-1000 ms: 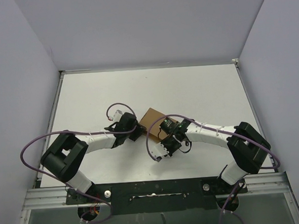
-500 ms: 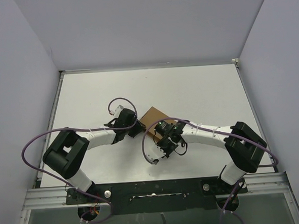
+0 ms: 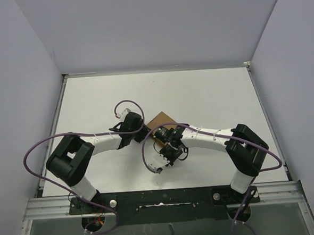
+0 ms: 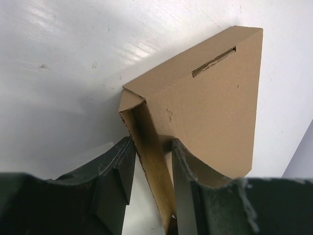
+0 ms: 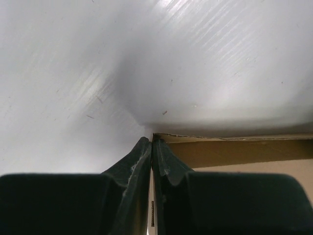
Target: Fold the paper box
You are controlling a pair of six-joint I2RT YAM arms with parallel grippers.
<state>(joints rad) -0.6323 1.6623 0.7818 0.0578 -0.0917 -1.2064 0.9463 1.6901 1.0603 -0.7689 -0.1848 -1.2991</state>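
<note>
The white table [image 3: 209, 93] fills the top view, and the left arm [image 3: 97, 145] and right arm [image 3: 211, 138] bend inward over its middle until their wrists nearly meet. The paper box [image 3: 162, 119] lies flat on the table between those wrists, turned diagonally, with only its far corner clear of them.

From the left wrist the paper box [image 4: 215, 112] runs away from the fingers and to the right, long axis pointing ahead, a slot cut near its far edge. The left gripper [image 4: 151, 149] stands at a narrow gap with the upright side wall of the box between its fingers [image 4: 122, 161]; both pads appear to press on that wall, so I judge it a grip. This arm has the hold, so the next fold probably turns on that wall staying pinned.

The right gripper [image 5: 151, 142] has its fingers pressed together, tips meeting just at the corner of the box edge [image 5: 234, 147], which stretches off to the right of them. It looks set to push or crease, not to grasp.

Whether a thin flap is caught between the right fingers cannot be told. The wrists cover most of the box from above, both wrist views cut off its near end, and the tabs are out of sight
</note>
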